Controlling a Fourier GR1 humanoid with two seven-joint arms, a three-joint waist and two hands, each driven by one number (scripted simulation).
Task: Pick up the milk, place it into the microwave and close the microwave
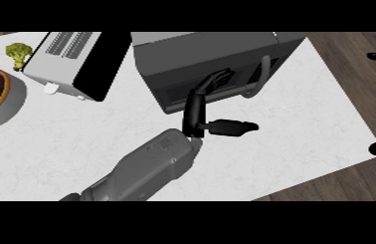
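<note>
The dark grey microwave [213, 49] stands at the back middle of the counter. Its door [176, 91] lies against the body, with the pale handle [261, 76] at the right side. My left hand [197, 111] reaches up from the lower left. Its straight fingers [216, 81] rest on the door's window and the thumb [235, 127] sticks out to the right. It holds nothing. No milk shows anywhere in the view. My right hand does not show.
A white slot toaster with a black side [70, 61] sits left of the microwave. Broccoli [18, 53] and a brown bowl [4, 88] lie at the far left edge. The counter's [294, 138] edge runs diagonally at the right, with wood floor [349, 63] beyond.
</note>
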